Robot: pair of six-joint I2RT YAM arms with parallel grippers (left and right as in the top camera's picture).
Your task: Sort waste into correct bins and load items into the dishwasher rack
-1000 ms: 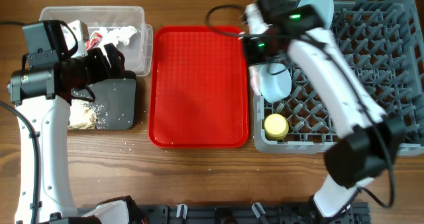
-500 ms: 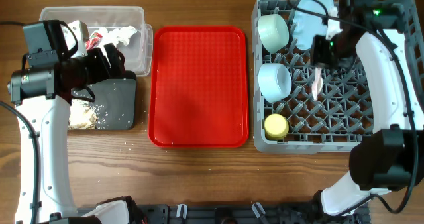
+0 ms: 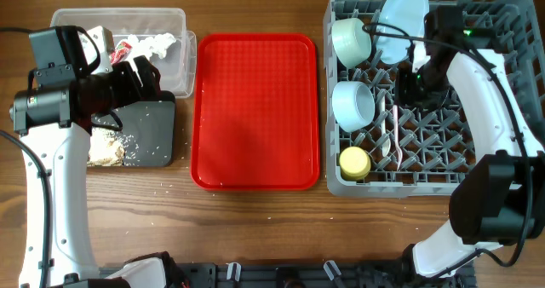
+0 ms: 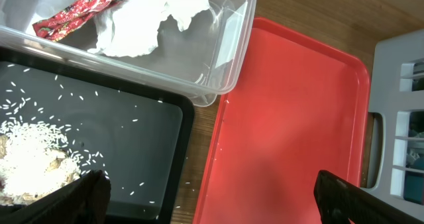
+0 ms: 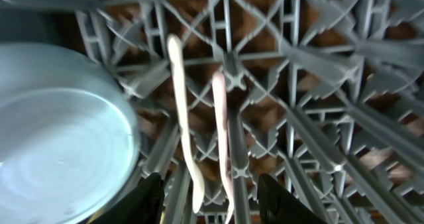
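My right pincer (image 5: 215, 201) hangs over the dishwasher rack (image 3: 502, 152), fingers apart and nothing between them. The fork and spoon (image 5: 182, 118) lie directly below it on the rack's grid, side by side and close together. Their long axes run straight through the gap between my fingers, so the fingers stand to either side of the pair, not at its ends. From overhead, both pieces run from the middle of the rack toward its near edge. My wrist sits over their far ends, just beside the light blue bowl (image 3: 352, 105). My left arm is well apart, across the red tray (image 3: 255, 109), so only the right is near them.

I judge the pair to be set down already, so the next move for this pincer is a straight lift away, and the fingers have room on both sides.

My left pincer (image 4: 212, 194) is spread wide and holds nothing. Its camera shows what the overhead view half hides behind the arm: the red wrapper (image 4: 73, 12) and white paper (image 4: 146, 18) in the clear tub (image 4: 225, 65), and the food scraps (image 4: 26, 164) on the black tray (image 4: 132, 138). Only the overhead view shows the plate (image 3: 404, 11), green bowl (image 3: 351, 41) and yellow cup (image 3: 355, 162) standing in the rack. The right wrist view is too blurred for me to tell fork from spoon.
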